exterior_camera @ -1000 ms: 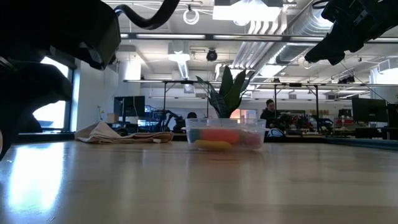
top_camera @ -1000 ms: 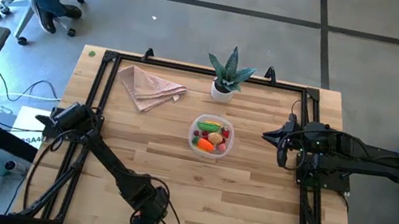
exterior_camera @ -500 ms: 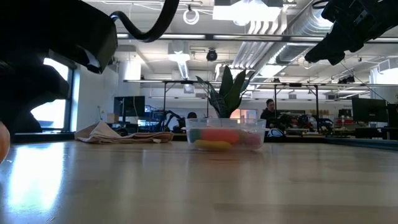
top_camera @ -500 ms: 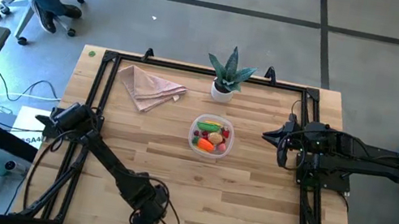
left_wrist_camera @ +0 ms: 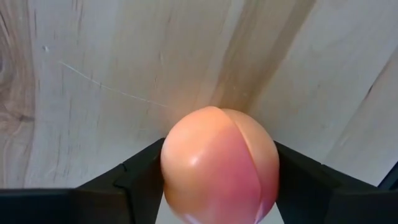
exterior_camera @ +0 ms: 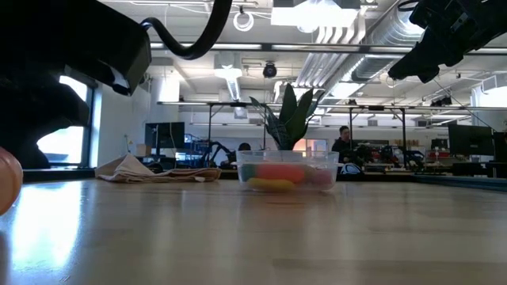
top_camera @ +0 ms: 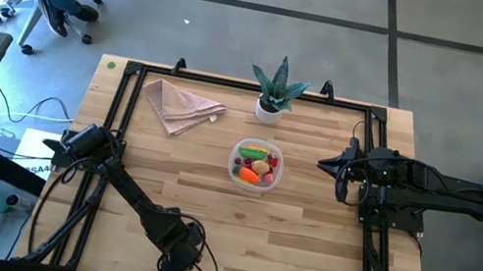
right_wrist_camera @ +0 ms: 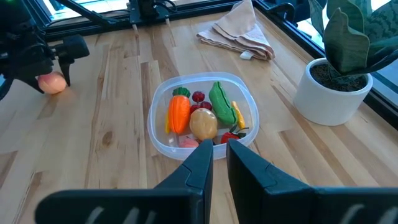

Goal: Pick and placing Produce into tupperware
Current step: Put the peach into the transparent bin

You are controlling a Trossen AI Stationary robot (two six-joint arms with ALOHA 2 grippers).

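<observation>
Smooth round peach — grainy wooden table

My left arm reaches low across the table from its base, elbow bent, wrist tipped down over the front edge. My left gripper stands with a dark finger on either side of a peach, both fingers close against its flanks, the tabletop directly beneath. My right arm lies stretched along the opposite side, held above the surface, pointing inward. My right gripper is raised and level, its two fingers nearly together with only a narrow slit between them, gripping nothing.
</observation>
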